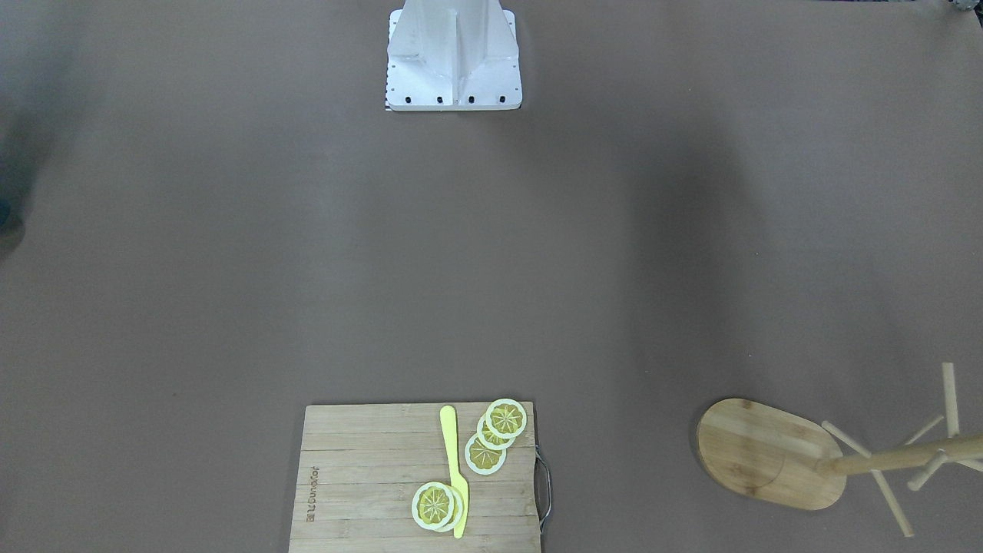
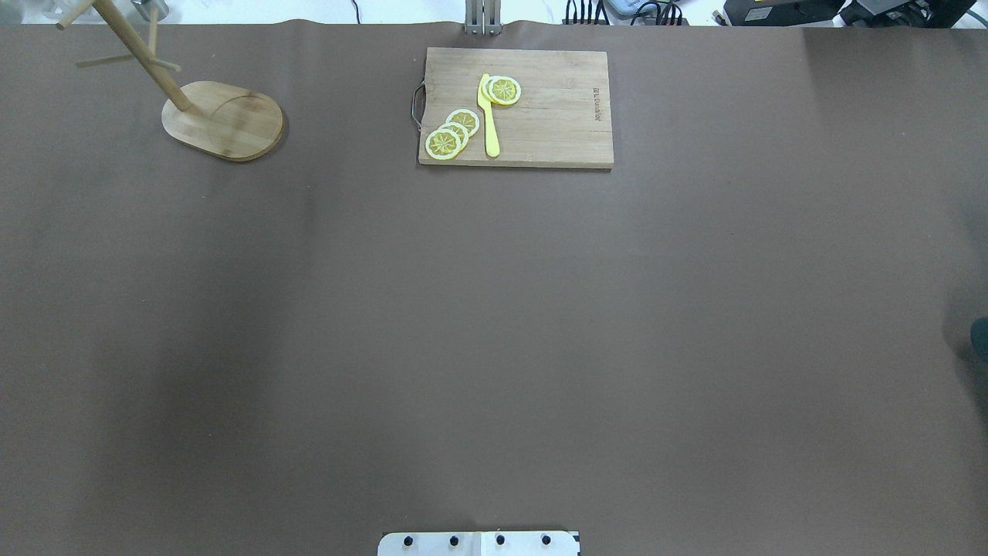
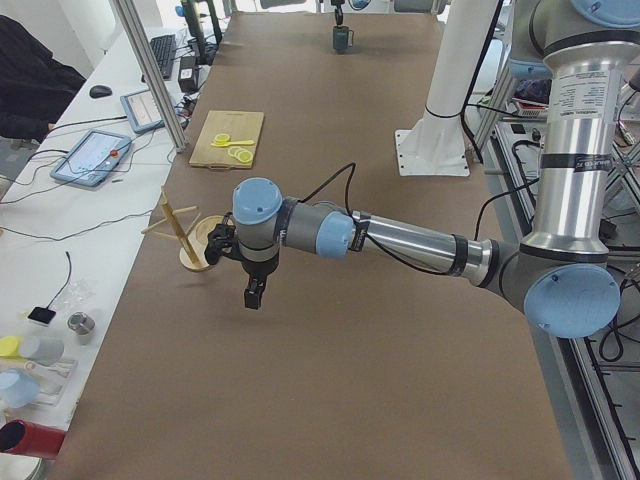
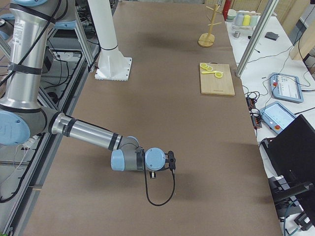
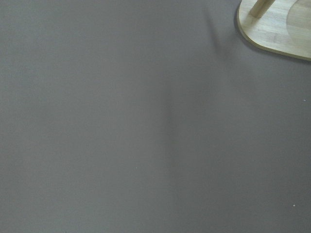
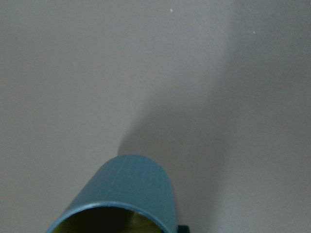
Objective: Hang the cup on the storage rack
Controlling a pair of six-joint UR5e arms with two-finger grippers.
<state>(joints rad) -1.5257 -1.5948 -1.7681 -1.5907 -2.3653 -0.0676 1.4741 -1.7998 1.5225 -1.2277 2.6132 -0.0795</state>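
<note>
The cup (image 3: 343, 39) is far from the storage rack (image 2: 224, 120), just under the right gripper (image 3: 338, 14). The left gripper (image 3: 254, 297) hangs near the rack. I can't tell if the left one is open, and the right one is closed

Overhead and front-facing cameras look down on the bench (image 2: 494, 309) from opposite sides, sharing storage rack (image 1: 768, 453) and cutting board (image 1: 369, 476). Wrist cameras view it closely.
</note>
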